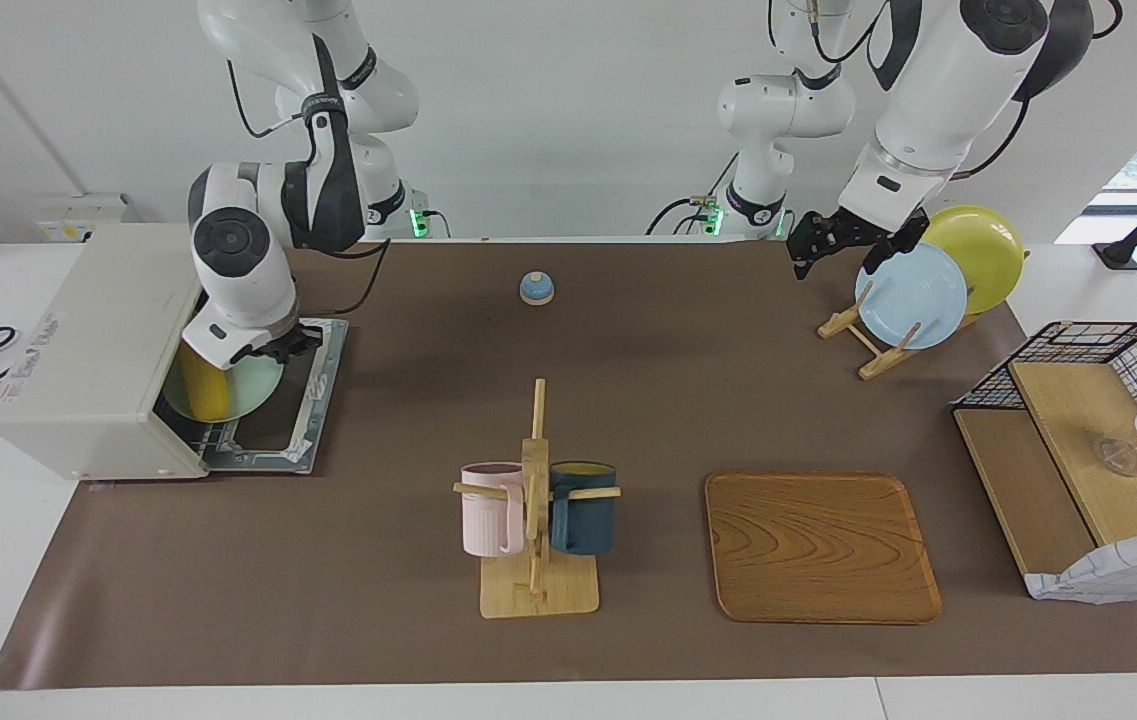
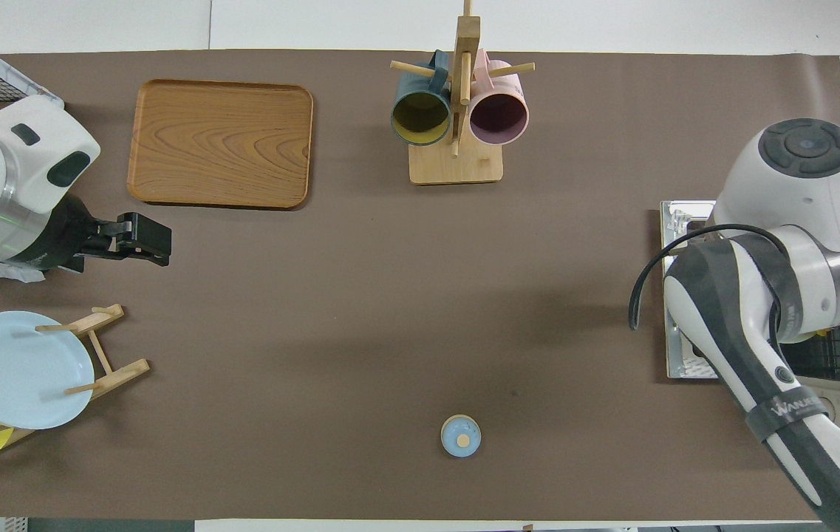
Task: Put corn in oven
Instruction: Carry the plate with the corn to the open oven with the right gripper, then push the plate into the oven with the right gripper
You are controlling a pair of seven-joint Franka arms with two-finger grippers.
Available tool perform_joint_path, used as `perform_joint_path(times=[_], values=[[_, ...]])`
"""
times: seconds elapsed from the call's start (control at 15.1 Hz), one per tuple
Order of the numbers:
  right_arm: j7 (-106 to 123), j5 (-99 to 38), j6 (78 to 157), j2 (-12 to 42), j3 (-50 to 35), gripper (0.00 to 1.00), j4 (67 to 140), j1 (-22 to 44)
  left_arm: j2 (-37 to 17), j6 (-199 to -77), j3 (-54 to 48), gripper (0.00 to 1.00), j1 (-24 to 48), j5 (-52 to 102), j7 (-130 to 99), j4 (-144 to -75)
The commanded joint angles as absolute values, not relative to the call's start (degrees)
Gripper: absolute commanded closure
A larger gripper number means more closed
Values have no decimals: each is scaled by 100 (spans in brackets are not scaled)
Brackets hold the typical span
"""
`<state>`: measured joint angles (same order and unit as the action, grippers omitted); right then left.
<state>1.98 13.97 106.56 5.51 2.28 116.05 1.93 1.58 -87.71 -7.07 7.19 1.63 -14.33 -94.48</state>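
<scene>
- The right gripper point(image 1: 280, 345), fingers pinched on a pale green plate point(image 1: 246, 392), holds it in the oven's point(image 1: 93, 350) open mouth.
- One corn point(image 1: 200, 392) lies on that plate, long axis running toward and away from the robots.
- The left gripper point(image 1: 848, 238) waits spread open over the table near the plate rack point(image 1: 868, 335), which holds two plates.
- Two mugs hang on the mug stand point(image 1: 535, 500).
- "WANUEE" reads on the right arm's band point(image 2: 796, 408).

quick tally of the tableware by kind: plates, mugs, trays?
Plates: 3: pale green plate carrying the corn into the oven, light blue plate and yellow plate on the plate rack.
Mugs: 2: pink mug, dark blue mug.
Trays: 1: wooden tray.
Total: 6
</scene>
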Motion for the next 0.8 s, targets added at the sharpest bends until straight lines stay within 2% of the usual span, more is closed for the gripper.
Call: perform_joint_path(times=[0.0,0.27,0.4,0.46,0.53,0.6,0.66,0.73], values=[[431,1494,11091,246,141,100,12216,-105,97,-8850,-791,0,633,132,-1415,-9334],[413,1415,11188,255,132,100,12208,-97,140,-8842,-809,0,615,123,-1389,-9378],[422,1415,11145,281,123,81,12138,-53,141,-8850,-800,0,606,123,-1371,-9378],[404,1406,11023,325,97,77,11938,-1,149,-8842,-791,0,598,123,-1362,-9378],[396,1398,10717,404,71,62,11666,61,158,-8842,-782,0,606,123,-1397,-9395],[396,1267,10522,483,62,55,11411,149,184,-8816,-782,0,598,123,-1406,-9396],[387,1144,10486,544,62,55,11278,193,202,-8807,-774,0,598,123,-1415,-9396],[369,1125,10581,554,53,60,11268,202,211,-8815,-756,0,598,123,-1406,-9396]])
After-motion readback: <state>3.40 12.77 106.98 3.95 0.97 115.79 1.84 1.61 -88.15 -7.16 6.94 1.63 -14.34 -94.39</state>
